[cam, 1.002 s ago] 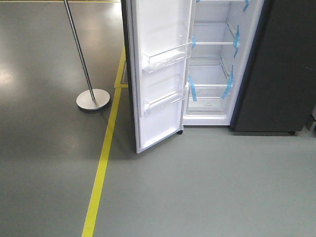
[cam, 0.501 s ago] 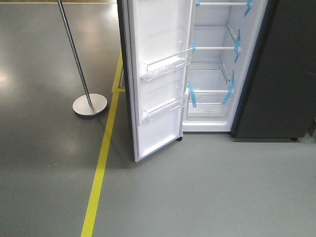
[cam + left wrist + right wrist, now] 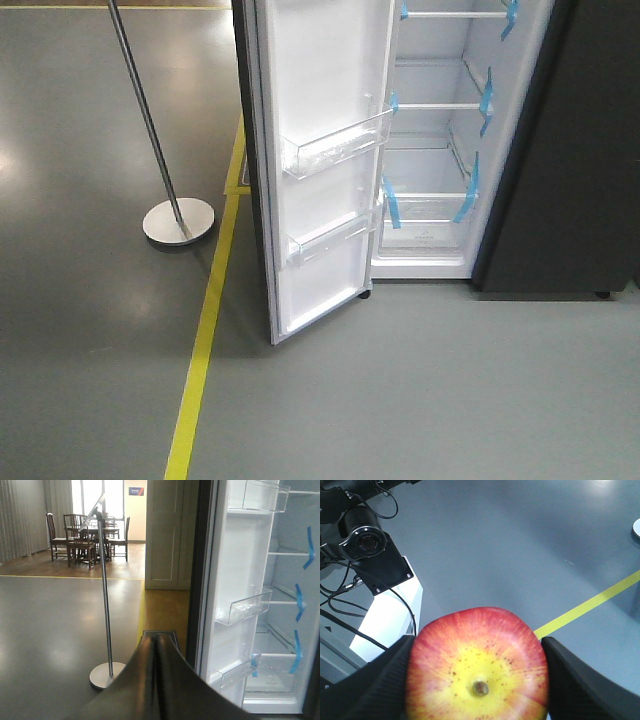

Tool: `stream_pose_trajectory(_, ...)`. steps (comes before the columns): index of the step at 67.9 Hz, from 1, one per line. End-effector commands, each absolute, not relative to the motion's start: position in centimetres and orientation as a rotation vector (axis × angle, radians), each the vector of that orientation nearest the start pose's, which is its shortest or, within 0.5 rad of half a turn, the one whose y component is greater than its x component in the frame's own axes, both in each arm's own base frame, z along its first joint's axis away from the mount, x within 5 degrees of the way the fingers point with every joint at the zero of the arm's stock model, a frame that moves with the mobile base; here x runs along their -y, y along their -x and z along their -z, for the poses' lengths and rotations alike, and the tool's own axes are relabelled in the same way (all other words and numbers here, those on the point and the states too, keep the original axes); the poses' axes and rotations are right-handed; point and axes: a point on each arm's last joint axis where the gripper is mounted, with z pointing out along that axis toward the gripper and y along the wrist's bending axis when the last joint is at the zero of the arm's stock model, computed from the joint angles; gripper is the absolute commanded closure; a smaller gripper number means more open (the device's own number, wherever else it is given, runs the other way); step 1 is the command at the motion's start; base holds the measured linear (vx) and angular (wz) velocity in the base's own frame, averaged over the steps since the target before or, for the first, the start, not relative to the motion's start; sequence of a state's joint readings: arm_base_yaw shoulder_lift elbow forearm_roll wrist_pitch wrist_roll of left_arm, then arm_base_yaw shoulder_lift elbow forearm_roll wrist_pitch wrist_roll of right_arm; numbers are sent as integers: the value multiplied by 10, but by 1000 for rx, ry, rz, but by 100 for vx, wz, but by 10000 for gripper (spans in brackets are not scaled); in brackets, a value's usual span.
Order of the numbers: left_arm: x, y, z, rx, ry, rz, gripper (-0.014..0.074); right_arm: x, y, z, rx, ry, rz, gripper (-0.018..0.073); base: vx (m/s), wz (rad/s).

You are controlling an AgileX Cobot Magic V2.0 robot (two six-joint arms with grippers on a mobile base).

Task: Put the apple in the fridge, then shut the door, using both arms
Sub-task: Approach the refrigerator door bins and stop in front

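Right gripper (image 3: 477, 680) pinches the apple (image 3: 477, 655); left gripper (image 3: 156, 647) is pressed together; door (image 3: 320, 90) stands wide open, grey floor (image 3: 420, 390) before fridge (image 3: 430, 170).

Counting one fridge (image 3: 430, 160) with two doors (image 3: 320, 80). Seeing two clear bins (image 3: 335, 148) on the open door from the front, and three from the left wrist view. Tallying three shelves (image 3: 440, 105) inside and six blue tape strips (image 3: 487, 100), paired at the shelf ends. Finding one metal pole stand (image 3: 178, 220) and yellow floor lines (image 3: 200, 370). Noting one apple (image 3: 477, 665), sitting between two dark fingers (image 3: 580, 680). Spotting one dining table (image 3: 100, 530) far back, ringed by chairs (image 3: 52, 532) too crowded for counting.
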State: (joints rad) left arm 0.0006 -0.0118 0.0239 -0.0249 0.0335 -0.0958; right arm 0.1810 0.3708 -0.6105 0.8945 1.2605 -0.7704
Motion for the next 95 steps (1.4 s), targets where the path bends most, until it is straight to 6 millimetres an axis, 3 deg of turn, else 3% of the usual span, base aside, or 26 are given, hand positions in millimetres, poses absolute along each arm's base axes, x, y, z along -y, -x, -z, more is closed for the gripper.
stream_pose_trajectory(1,0,-55,-206,-1448,91,104,603,-74,-10,-330,-1880,1002,-909,363,12,1)
stream_pose_trajectory(95,0,-55,-206,-1448,91,104,603,-74,-9,-330,-1881,1006,-911,363,13,4)
